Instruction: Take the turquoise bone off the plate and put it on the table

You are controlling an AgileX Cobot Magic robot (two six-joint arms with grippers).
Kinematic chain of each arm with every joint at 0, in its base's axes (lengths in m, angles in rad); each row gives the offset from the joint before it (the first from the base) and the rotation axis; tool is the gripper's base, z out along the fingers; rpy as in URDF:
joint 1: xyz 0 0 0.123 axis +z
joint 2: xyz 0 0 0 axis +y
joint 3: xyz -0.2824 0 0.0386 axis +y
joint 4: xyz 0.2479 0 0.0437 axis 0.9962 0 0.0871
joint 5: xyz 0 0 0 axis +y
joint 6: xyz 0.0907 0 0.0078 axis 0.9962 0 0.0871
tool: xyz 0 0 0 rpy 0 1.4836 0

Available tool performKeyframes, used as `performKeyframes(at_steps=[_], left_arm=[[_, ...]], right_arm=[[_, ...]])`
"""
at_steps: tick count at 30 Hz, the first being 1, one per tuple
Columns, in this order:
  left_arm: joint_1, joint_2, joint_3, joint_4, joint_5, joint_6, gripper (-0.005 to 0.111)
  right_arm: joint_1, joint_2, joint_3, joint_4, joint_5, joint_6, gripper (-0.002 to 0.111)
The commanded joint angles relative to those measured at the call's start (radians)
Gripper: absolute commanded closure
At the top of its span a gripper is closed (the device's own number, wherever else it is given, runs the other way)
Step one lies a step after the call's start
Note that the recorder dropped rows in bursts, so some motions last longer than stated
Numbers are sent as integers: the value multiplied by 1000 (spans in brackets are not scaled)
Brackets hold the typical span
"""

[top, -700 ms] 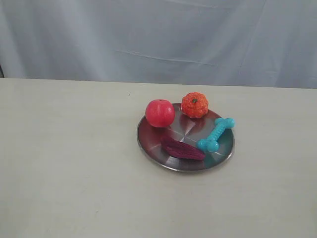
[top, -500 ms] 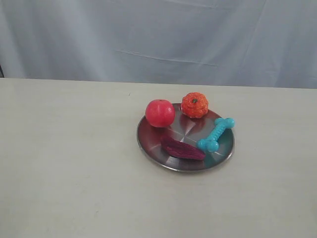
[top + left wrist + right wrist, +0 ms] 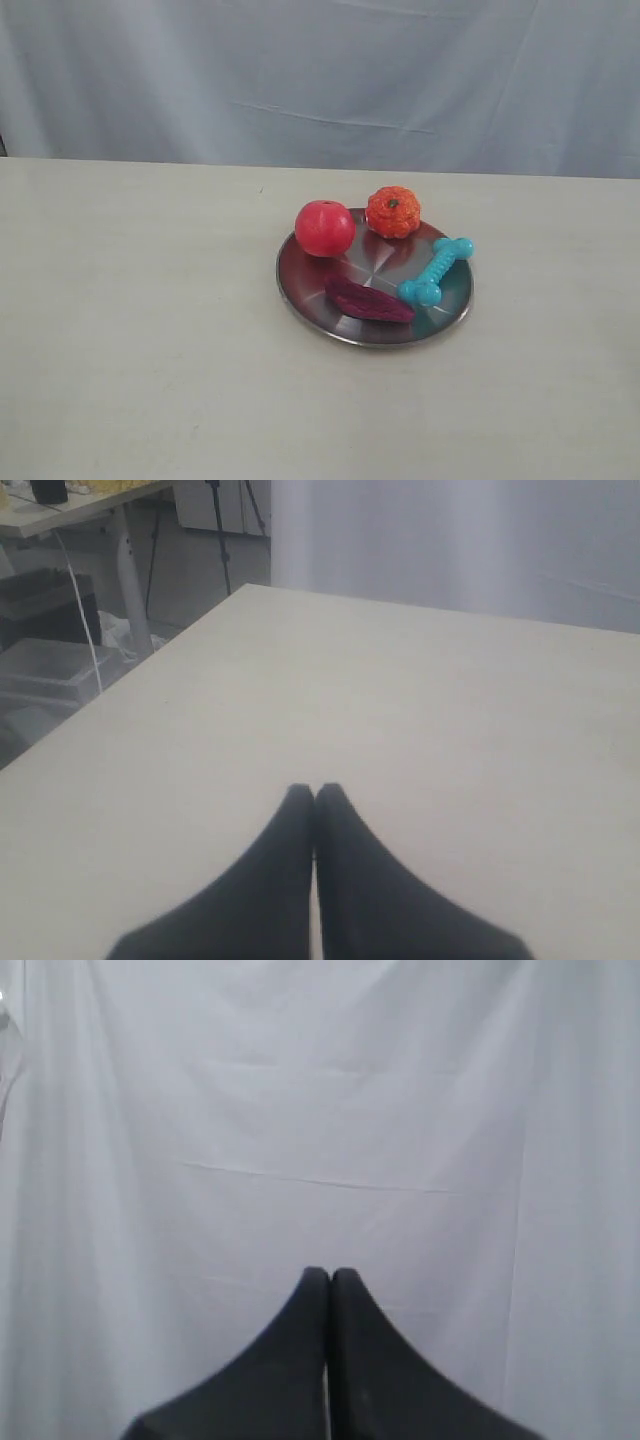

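Note:
The turquoise bone (image 3: pixel 436 271) lies slanted on the right side of the round steel plate (image 3: pixel 300 290), which rests on the beige table (image 3: pixel 140 330). Neither arm shows in the exterior view. In the left wrist view my left gripper (image 3: pixel 315 792) is shut with its black fingers pressed together over bare tabletop (image 3: pixel 420 690). In the right wrist view my right gripper (image 3: pixel 329 1275) is shut too, facing only the white curtain (image 3: pixel 320 1110). Neither wrist view shows the bone or the plate.
On the plate with the bone are a red ball (image 3: pixel 324 228), an orange pumpkin-like toy (image 3: pixel 393 212) and a dark purple oblong piece (image 3: pixel 368 300). A white curtain (image 3: pixel 320 80) hangs behind the table. The left wrist view shows the table's edge and furniture (image 3: pixel 60 600) beyond.
The red ball has shifted very slightly to the right on the plate. Nothing else has visibly moved.

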Motion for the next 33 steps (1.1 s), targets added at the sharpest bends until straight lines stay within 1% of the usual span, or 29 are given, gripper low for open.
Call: performKeyframes(at_steps=[1, 2, 3, 4, 5, 6, 9, 11, 13, 17, 20, 22, 27, 28, 33], left_arm=[[2, -1, 3, -1, -5, -4, 107], [2, -1, 3, -1, -5, -4, 107], [2, -1, 3, -1, -5, -4, 107], [2, -1, 3, -1, -5, -4, 107], [2, -1, 3, -1, -5, -4, 107], [2, -1, 3, -1, -5, -4, 107], [2, -1, 3, -1, -5, -4, 107], [2, -1, 3, -1, -5, -4, 107], [2, -1, 3, -1, -5, -4, 107], [2, -1, 3, -1, -5, -4, 107], [2, -1, 3, -1, -5, -4, 107], [2, -1, 3, -1, -5, -4, 107], [2, -1, 3, -1, -5, -4, 107], [2, -1, 3, -1, -5, -4, 107], [2, -1, 3, -1, -5, -4, 107]], right_arm=[[-6, -5, 2, -8, -99, 29, 109], [-6, -5, 2, -8, -141, 72, 109], [-6, -5, 2, -8, -201, 249, 109], [-6, -5, 2, -8, -230, 373, 109], [-6, -5, 2, -8, -255, 423, 109], [-6, -5, 2, -8, -239, 429, 109], [-6, -5, -104, -8, 14, 467, 109], [-6, -1, -171, -8, 135, 484, 109], [-3, 50, -235, -8, 213, 506, 109], [36, 214, -403, -10, 325, 492, 109], [78, 382, -539, -12, 391, 438, 109], [108, 516, -645, -12, 478, 393, 109], [187, 843, -974, -11, 860, 230, 109], [195, 893, -1042, -8, 914, 197, 109], [167, 1147, -1310, -5, 1124, 142, 109]])
